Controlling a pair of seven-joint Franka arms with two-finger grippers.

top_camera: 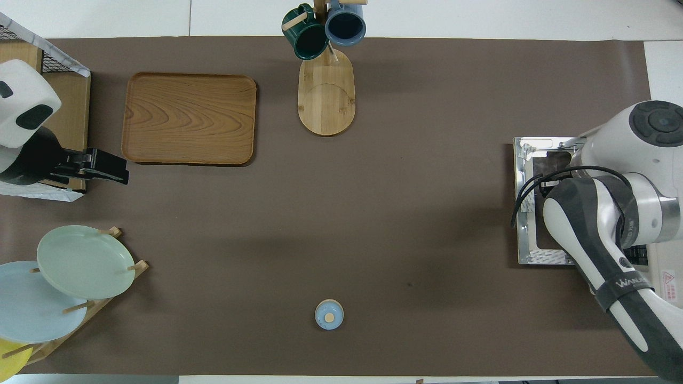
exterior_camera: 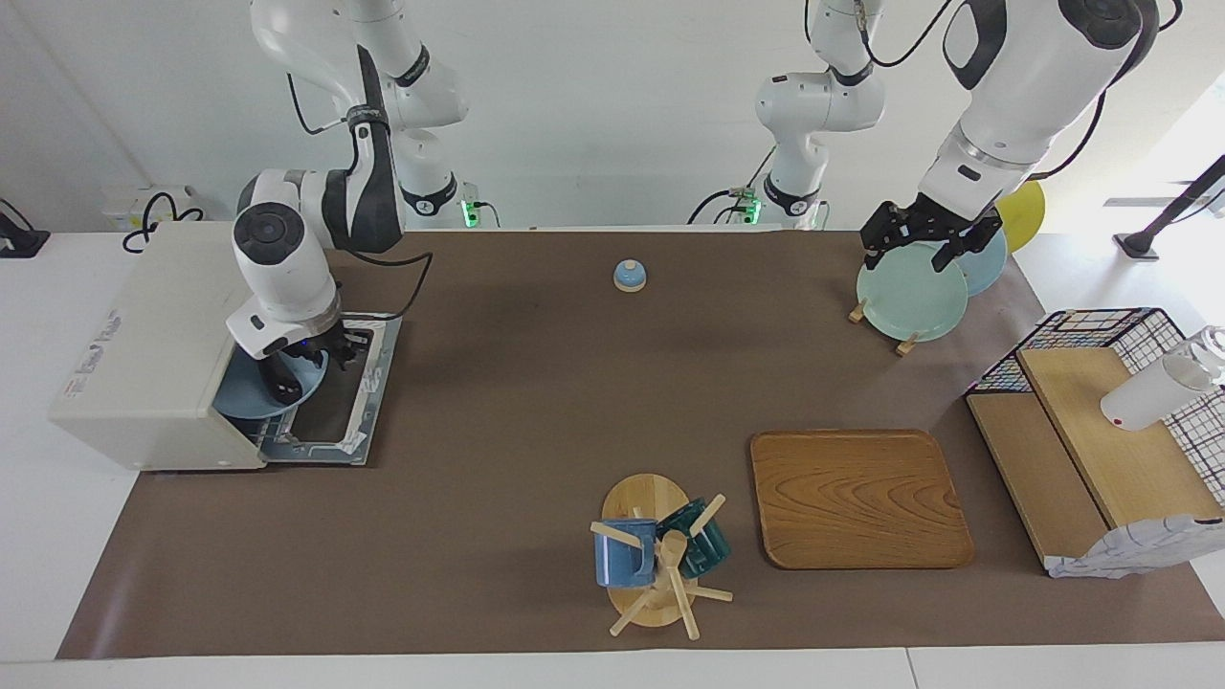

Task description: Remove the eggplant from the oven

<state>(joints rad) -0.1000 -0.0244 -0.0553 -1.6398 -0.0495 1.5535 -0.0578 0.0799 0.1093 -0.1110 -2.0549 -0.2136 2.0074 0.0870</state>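
The cream-white oven [exterior_camera: 144,354] stands at the right arm's end of the table, its door [exterior_camera: 359,402] folded down flat. A blue plate [exterior_camera: 251,394] sticks out of the oven's mouth. A dark glossy shape on the plate, which looks like the eggplant [exterior_camera: 284,385], lies right under my right gripper [exterior_camera: 292,368] and is mostly hidden by the hand. In the overhead view the right arm covers the oven's mouth; only the door [top_camera: 531,213] shows. My left gripper [exterior_camera: 909,256] waits open in the air between the plate rack and the wooden tray; it also shows in the overhead view [top_camera: 120,172].
A plate rack with a mint plate [exterior_camera: 909,297] stands near the left arm's base. A small blue bell [exterior_camera: 630,276], a wooden tray [exterior_camera: 857,498], a mug tree [exterior_camera: 660,555] and a wire basket with wooden shelves [exterior_camera: 1101,431] are on the brown mat.
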